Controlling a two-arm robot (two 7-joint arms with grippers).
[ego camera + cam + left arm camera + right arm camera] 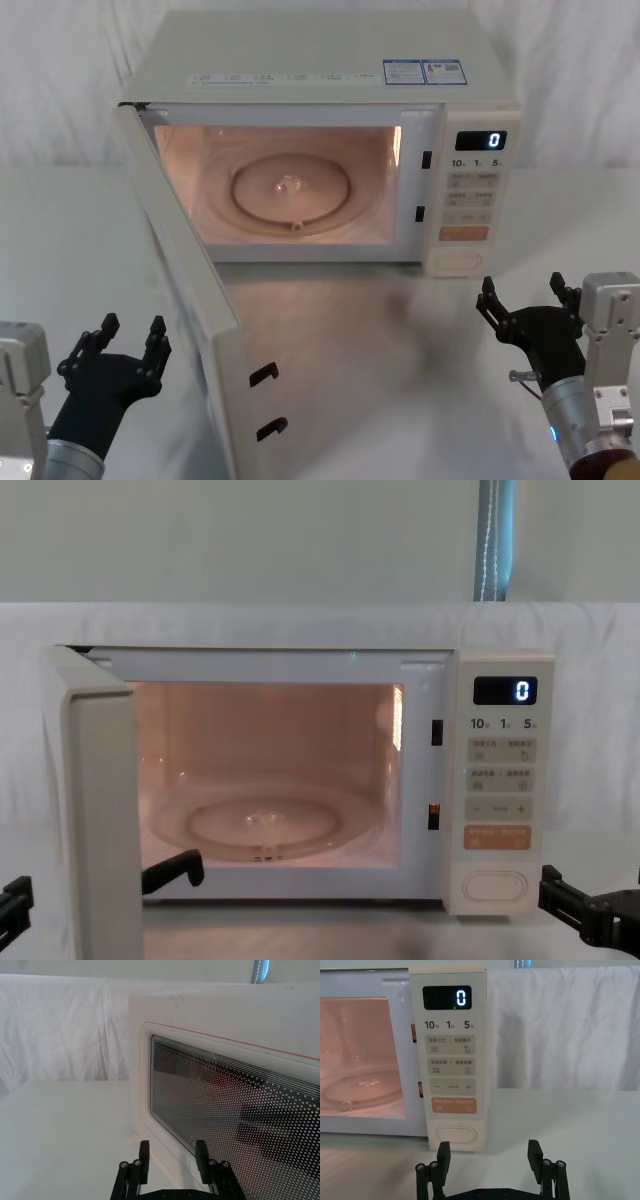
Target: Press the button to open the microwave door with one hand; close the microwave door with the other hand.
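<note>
the left gripper (128,338) hung low beside the outer face of the microwave door (190,290), fingers spread wide, holding nothing. the door stood swung wide, cavity lit, so the closing step looked next: a push on that panel. the button (459,260) sat low on the keypad; the right gripper (528,300) waited near it, spread and empty. the door's lower edge ran out of frame.

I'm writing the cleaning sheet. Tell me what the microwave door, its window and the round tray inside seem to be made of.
The microwave door: looks like cream moulded plastic, smooth with a soft sheen; painted metal can't be ruled out.
Window: apparently a clear pane over a dark perforated screen, given the fine dot pattern and reflections.
Round tray: probably glass; it is translucent, with ringed edges catching the cavity light.
</note>
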